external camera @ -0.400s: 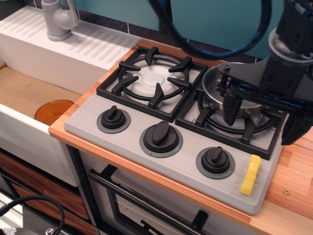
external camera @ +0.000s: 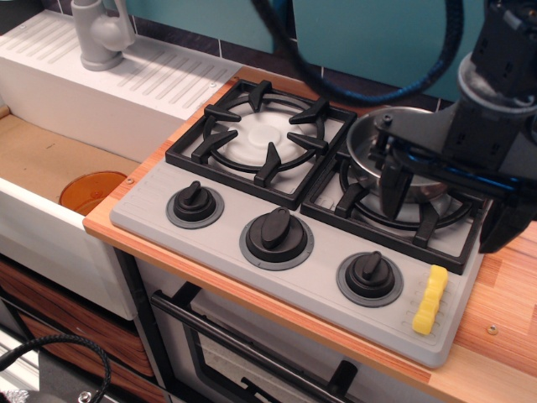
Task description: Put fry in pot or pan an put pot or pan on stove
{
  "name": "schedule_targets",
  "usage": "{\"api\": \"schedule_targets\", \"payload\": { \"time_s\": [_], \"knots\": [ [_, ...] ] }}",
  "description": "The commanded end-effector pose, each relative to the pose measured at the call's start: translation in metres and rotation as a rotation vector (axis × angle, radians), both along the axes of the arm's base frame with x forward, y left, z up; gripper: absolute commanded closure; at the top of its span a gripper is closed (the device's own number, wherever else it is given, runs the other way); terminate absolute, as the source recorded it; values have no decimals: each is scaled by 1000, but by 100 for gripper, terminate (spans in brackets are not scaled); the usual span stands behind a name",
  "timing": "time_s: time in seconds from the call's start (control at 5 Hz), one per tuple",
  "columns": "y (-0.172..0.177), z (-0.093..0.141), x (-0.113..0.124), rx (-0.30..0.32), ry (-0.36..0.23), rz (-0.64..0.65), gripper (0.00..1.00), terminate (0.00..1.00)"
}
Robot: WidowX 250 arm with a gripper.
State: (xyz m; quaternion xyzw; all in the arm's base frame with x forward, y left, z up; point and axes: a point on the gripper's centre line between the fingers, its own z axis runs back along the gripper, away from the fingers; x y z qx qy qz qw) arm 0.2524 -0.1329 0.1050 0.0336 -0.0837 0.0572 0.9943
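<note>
Observation.image: fry waits at lower right, pan sits on the right burner.
Bright yellow ridged fry (external camera: pixel 430 299) lies on the stove (external camera: pixel 323 273) edge, right of the knobs; light, stiff plastic, best pinched across its sides. Gripper (external camera: pixel 440 206) hangs over the fry, fingers spread apart, holding nothing.

steel pan (external camera: pixel 369 143) on stove (external camera: pixel 151 210); yellow fry (external camera: pixel 430 299) front-right

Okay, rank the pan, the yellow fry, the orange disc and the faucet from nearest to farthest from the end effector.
Measured from the end effector:
1. Fry, right under it at the stove's front right corner.
2. Pan, on the right burner.
3. Faucet, back left, and orange disc, in the sink at left: too close to call.
</note>
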Motion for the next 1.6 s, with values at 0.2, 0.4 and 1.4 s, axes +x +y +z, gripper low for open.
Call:
{"api": "schedule_targets", "payload": {
  "time_s": [0.2,0.4,1.4],
  "knots": [
    [-8,-36,12,-32,-107,-6,0,0],
    [-9,-48,15,-28,-136,-9,0,0],
    [-32,-87,12,2,-216,22,100,0]
  ]
}}
